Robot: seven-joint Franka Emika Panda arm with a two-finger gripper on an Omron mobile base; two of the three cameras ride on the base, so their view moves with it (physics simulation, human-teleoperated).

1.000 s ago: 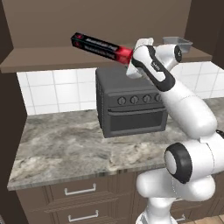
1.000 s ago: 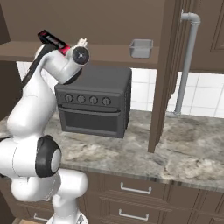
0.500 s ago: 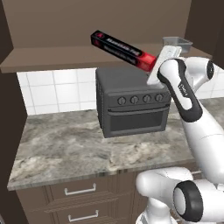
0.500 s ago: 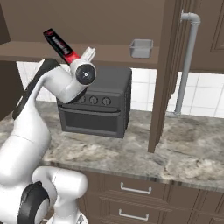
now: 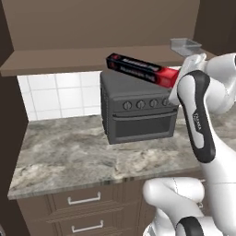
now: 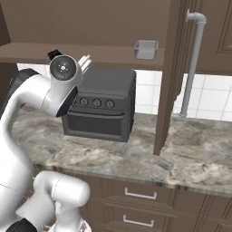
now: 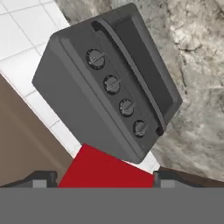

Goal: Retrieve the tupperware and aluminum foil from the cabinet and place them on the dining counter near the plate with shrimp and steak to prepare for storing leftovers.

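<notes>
My gripper [image 5: 172,79] is shut on the red end of the aluminum foil [image 5: 138,68], a long black box held in the air in front of the oven top, slanting up to the left. In the hand view the red end [image 7: 108,169] sits between my two finger tips [image 7: 42,178]. A sliver of the box [image 6: 54,54] peeks out behind my wrist in the right base view. The grey tupperware [image 5: 185,45] [image 6: 146,49] stands on the cabinet shelf board [image 5: 64,61] [image 6: 27,50], to the right of and above the gripper.
A black oven [image 5: 138,108] [image 6: 102,108] [image 7: 109,83] stands on the narrow marbled counter [image 5: 69,152] below the shelf. Brown drawers [image 5: 83,201] lie under the counter. A wooden upright panel [image 6: 168,77] and a grey pipe [image 6: 192,59] stand to the right.
The arm has carried the foil box off the shelf, to the right and downward, until it hangs in front of the oven. The tupperware has stayed put.
</notes>
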